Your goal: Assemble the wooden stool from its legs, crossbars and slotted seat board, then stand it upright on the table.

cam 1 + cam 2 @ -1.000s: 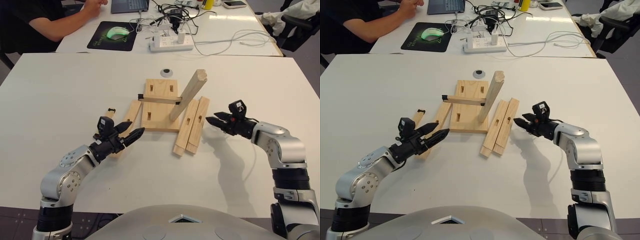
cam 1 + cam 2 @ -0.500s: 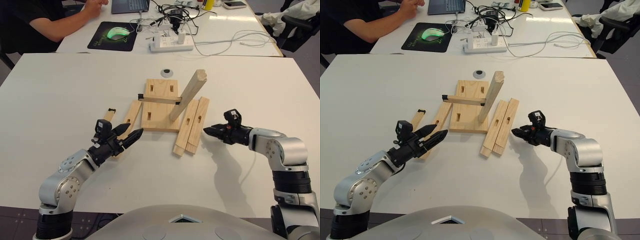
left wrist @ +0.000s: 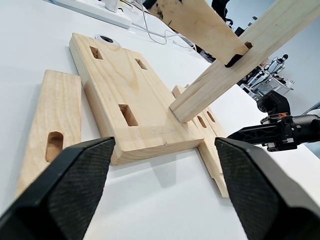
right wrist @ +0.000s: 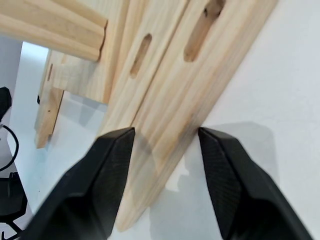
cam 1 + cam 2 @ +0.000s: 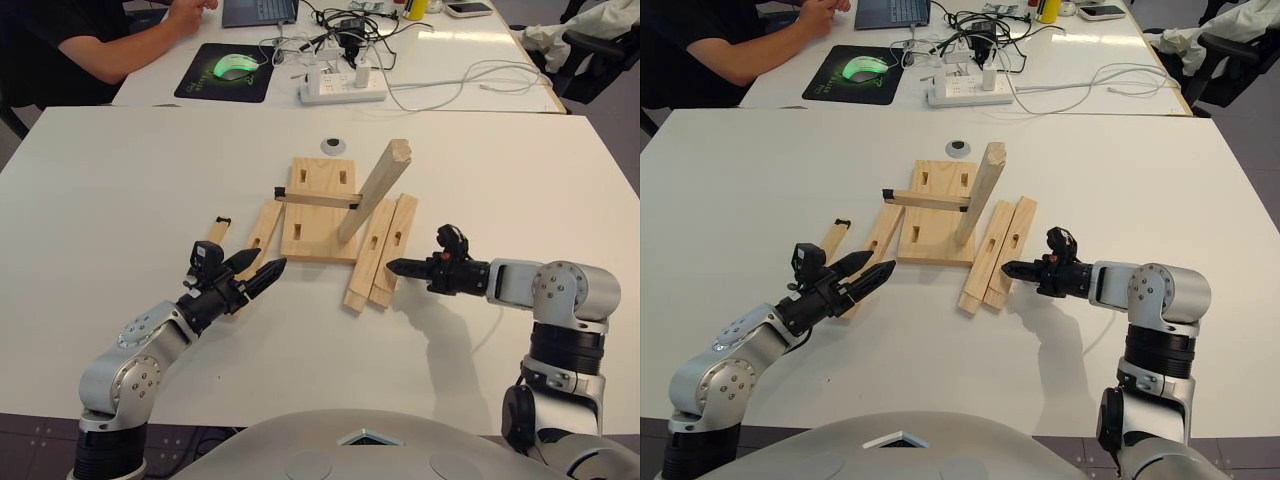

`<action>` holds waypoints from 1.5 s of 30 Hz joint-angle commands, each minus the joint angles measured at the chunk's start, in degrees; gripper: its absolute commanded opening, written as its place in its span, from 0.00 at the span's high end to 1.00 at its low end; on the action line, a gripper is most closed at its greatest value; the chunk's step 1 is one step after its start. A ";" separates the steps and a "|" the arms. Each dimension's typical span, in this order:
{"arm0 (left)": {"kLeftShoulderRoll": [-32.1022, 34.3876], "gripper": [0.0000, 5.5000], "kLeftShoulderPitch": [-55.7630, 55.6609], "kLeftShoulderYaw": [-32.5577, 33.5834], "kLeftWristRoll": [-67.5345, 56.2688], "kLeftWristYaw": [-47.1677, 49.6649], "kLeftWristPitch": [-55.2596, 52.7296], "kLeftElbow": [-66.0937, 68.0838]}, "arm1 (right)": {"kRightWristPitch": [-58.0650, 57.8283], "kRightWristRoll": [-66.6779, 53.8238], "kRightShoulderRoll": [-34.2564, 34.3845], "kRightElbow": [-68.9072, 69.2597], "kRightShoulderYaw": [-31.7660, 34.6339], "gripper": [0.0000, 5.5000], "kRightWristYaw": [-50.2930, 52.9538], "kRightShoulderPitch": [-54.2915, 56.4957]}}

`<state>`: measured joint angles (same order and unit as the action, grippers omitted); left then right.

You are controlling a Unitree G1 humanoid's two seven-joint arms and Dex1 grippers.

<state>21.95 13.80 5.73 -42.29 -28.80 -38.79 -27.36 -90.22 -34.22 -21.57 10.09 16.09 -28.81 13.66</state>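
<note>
— At the right claw point(image 5: 392, 267), what is entered?
— Item 1: right claw, fingers a little apart, nothing held, low over the table point(image 5: 100, 180). Its tips are at the outer one of the two flat legs point(image 5: 393, 248); whether they touch, I cannot tell. A second ago it sat higher and farther right, and it has since come in and down.
— The left claw point(image 5: 270, 262)?
— Item 2: left claw, fingers spread wide, empty, at the near end of the left flat leg point(image 5: 262, 230). Position almost unchanged.
— Stool parts?
— Item 3: slotted seat board point(image 5: 318, 232), flat, between the left flat leg and the pair.
Item 4: tilted leg point(image 5: 378, 190), lower end on the board near its right edge, leaning up and away.
Item 5: crossbar point(image 5: 315, 200), joined to the tilted leg's middle, running left above the board.
Item 6: short bar point(image 5: 215, 231), loose, farthest left.
Item 7: round black disc point(image 5: 335, 145), beyond the board.
No part has shifted.
— What do the wrist views add?
— Right wrist: the oval slots in the flat pair, close up. Left wrist: the board's rectangular slots, the notch where the crossbar enters the tilted leg, and the right claw beyond.
— Markings?
— Any print is too small to tell.
</note>
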 commanded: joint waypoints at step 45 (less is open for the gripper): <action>0.94 0.33 0.54 0.21 0.33 0.03 -0.55 0.42 | 27.68 8.06 -3.50 -1.12 -9.14 0.02 3.90 -1.71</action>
<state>22.17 14.33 5.80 -42.04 -28.92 -38.74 -26.49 -60.38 -25.53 -25.61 8.00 5.81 -26.15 12.55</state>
